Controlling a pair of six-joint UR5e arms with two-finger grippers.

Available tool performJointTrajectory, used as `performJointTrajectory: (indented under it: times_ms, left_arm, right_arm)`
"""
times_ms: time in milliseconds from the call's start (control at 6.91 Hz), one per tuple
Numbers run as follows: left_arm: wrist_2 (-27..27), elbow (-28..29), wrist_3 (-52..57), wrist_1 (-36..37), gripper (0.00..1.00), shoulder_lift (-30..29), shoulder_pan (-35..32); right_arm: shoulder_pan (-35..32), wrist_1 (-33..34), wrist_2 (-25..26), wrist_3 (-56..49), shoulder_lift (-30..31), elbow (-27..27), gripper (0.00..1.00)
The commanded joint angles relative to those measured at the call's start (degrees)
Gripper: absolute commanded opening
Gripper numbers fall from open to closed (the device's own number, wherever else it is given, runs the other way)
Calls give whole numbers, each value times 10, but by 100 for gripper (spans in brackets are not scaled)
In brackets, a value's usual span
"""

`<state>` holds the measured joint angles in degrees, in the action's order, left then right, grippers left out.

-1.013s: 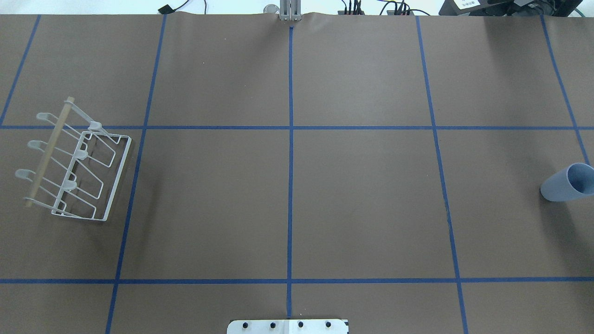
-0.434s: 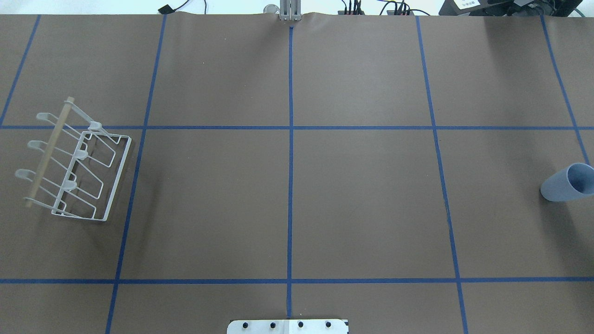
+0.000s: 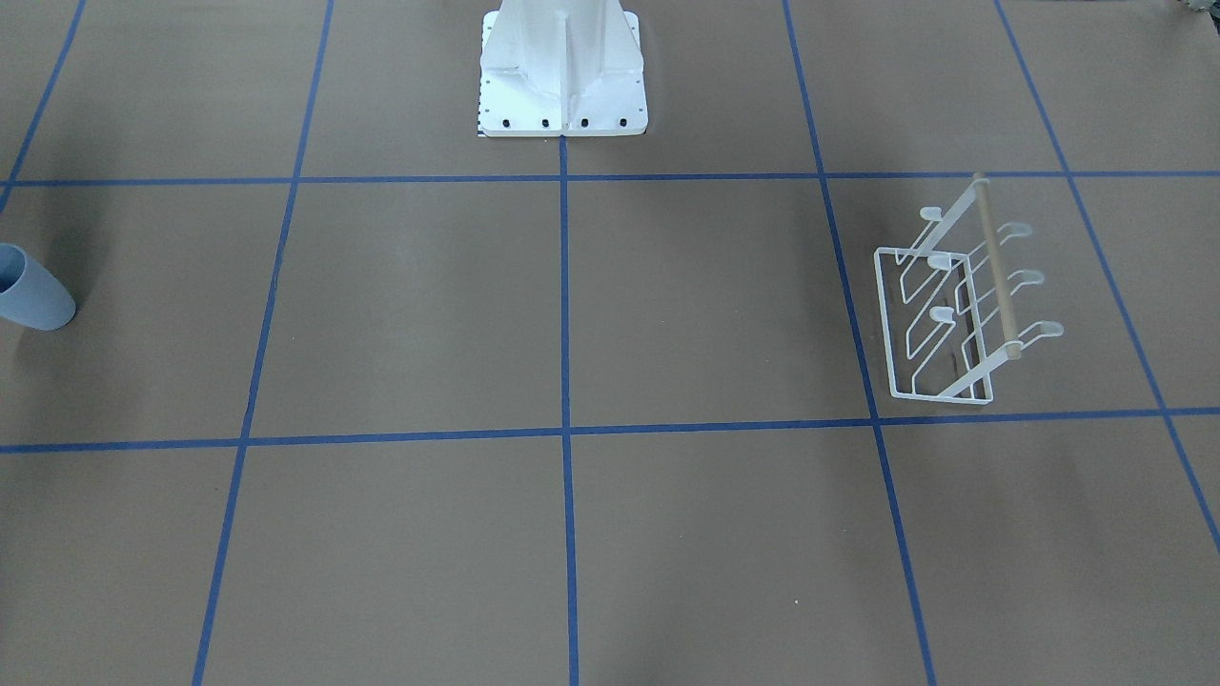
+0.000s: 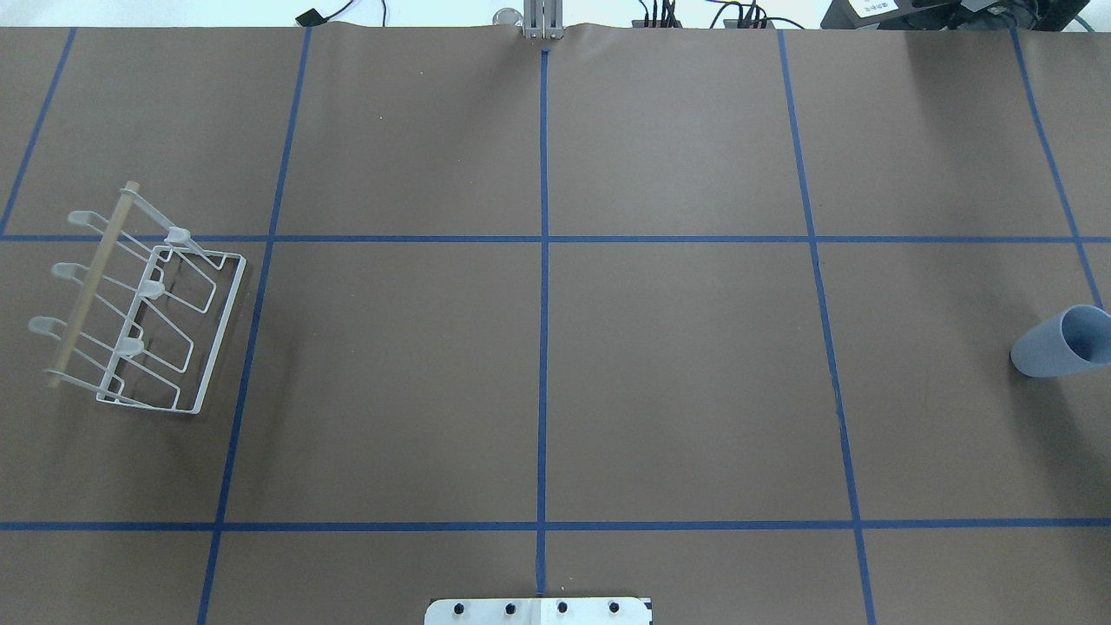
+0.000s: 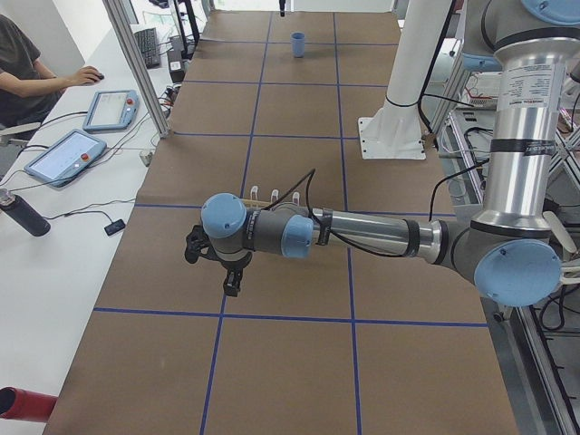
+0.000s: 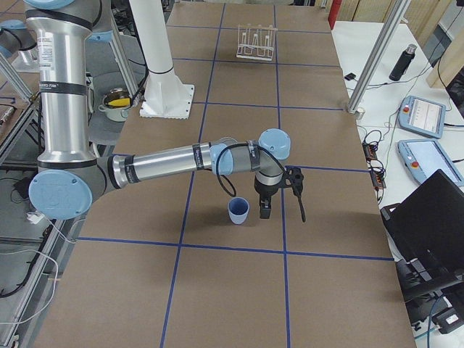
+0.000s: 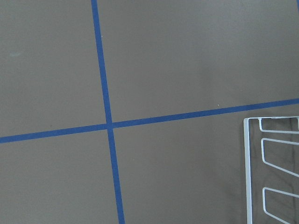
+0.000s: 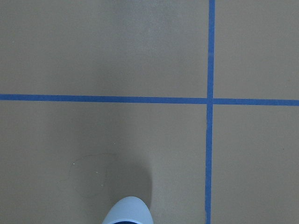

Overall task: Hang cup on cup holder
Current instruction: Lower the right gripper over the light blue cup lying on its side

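The pale blue cup [image 4: 1055,345] stands upright, mouth up, near the table's right edge; it also shows in the front view [image 3: 29,291], the right side view [image 6: 238,211] and the right wrist view [image 8: 127,211]. The white wire cup holder [image 4: 147,304] with its wooden rod stands at the far left, with nothing on its prongs [image 3: 963,305]; its base shows in the left wrist view [image 7: 273,172]. My right gripper [image 6: 283,210] hangs just beside the cup. My left gripper [image 5: 213,267] hovers near the holder [image 5: 272,195]. I cannot tell whether either is open or shut.
The robot's white base plate [image 4: 538,610] sits at the table's near middle edge. Blue tape lines grid the brown table top. Beyond the far edge are metal posts [image 6: 362,80], tablets [image 5: 68,154], a bottle [image 6: 403,61] and a laptop [image 6: 435,232].
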<state>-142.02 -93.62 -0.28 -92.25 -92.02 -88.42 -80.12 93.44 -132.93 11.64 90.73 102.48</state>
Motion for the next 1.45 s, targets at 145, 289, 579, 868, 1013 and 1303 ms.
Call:
performJointTrajectory:
  times_ms: [145,289,579,868,1013,1303]
  left_arm:
    - [0,-2,-1,-1,98,0,0]
    - [0,-2,-1,-1,98,0,0]
    - [0,1,-1,-1,98,0,0]
    - [0,3,-1,-1,98,1,0]
    - [0,3,-1,-1,98,1,0]
    - [0,3,-1,-1,98,3,0]
  right_arm:
    - [38,-2,-23,3,4,17,100]
    - [45,-2,-22,0,23,20,100]
    - [62,-60,5,1,61,11,100]
    - [73,-159,16,0,81,-45,100]
    - [75,-172,8,3,81,-53,100]
    - [80,-174,-20,23,81,-55,100]
